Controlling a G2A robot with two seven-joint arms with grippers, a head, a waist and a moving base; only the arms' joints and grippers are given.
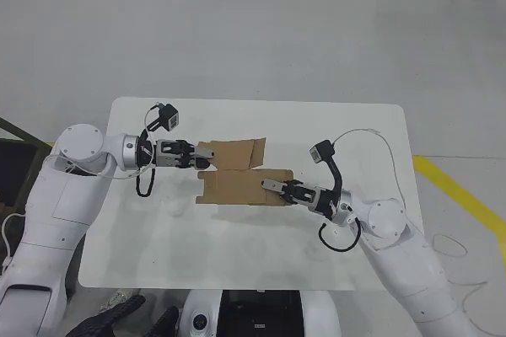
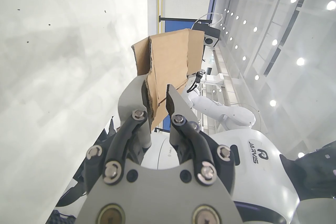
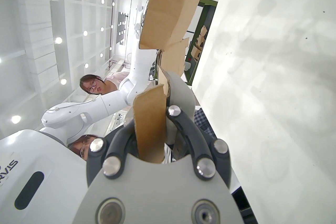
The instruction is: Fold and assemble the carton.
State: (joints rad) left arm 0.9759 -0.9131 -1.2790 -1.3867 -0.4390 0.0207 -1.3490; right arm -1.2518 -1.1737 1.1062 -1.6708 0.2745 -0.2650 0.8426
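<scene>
A brown cardboard carton point(image 1: 236, 173), partly unfolded, hangs well above the middle of the white table point(image 1: 152, 244), held between both arms. My left gripper point(image 1: 204, 154) is closing on a flap at the carton's far left corner. In the left wrist view the flap point(image 2: 170, 57) runs between the fingers point(image 2: 173, 104). My right gripper point(image 1: 274, 185) is shut on the carton's right end. In the right wrist view a cardboard strip point(image 3: 149, 125) passes deep between the jaws, and the main panel point(image 3: 170, 7) rises beyond it, bent open.
The table surface around the carton is bare white. A dark bin point(image 1: 0, 168) with cardboard pieces point(image 3: 199, 43) stands off the table's left edge. A yellow floor line point(image 1: 472, 202) runs to the right of the table.
</scene>
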